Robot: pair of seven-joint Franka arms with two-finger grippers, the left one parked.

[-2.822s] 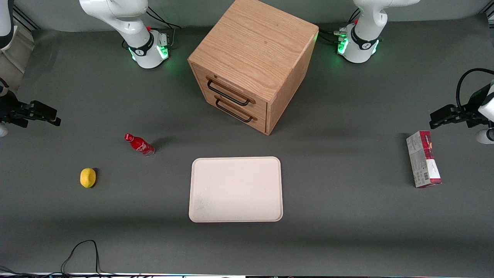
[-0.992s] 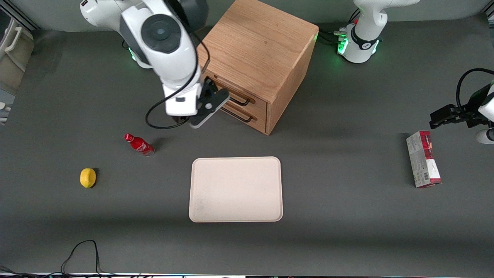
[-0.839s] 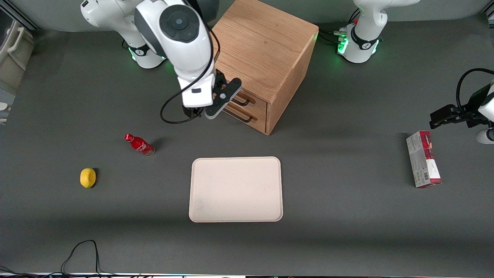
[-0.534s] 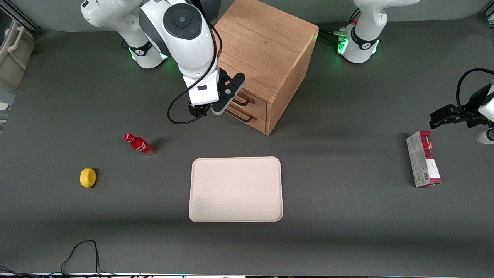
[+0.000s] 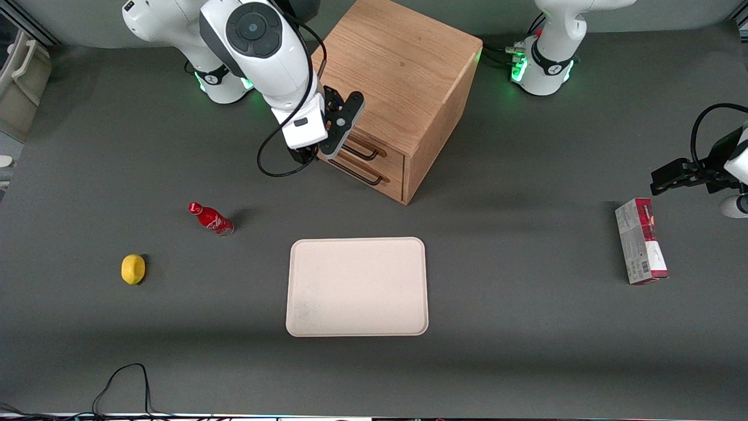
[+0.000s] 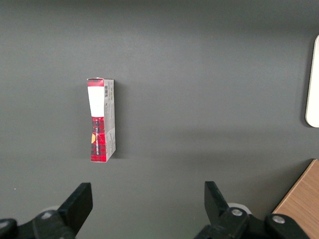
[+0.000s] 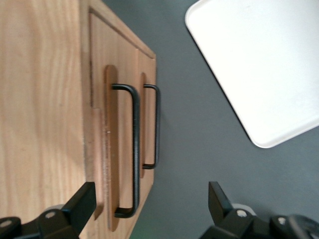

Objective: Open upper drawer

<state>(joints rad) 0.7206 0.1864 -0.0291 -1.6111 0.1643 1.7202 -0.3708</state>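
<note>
The oak cabinet (image 5: 391,64) stands at the table's middle, farther from the front camera than the tray. The upper drawer (image 5: 390,156) is shut; only one end of its dark bar handle (image 5: 367,154) shows past my arm. The lower drawer's handle (image 5: 357,173) is just beneath. In the right wrist view the upper drawer's front (image 7: 115,129) and its handle (image 7: 135,149) run between my fingers, with the lower handle (image 7: 156,124) beside it. My gripper (image 5: 328,143) (image 7: 149,201) is open wide and empty, above and in front of the upper handle, not touching it.
A cream tray (image 5: 356,286) (image 7: 259,64) lies nearer the front camera than the cabinet. A red bottle (image 5: 210,218) and a lemon (image 5: 133,269) sit toward the working arm's end. A red and white box (image 5: 641,241) (image 6: 101,119) lies toward the parked arm's end.
My arm swung in from the table's end to the cabinet front. Over the last half second the gripper shifted slightly farther from the front camera, up over the upper handle.
</note>
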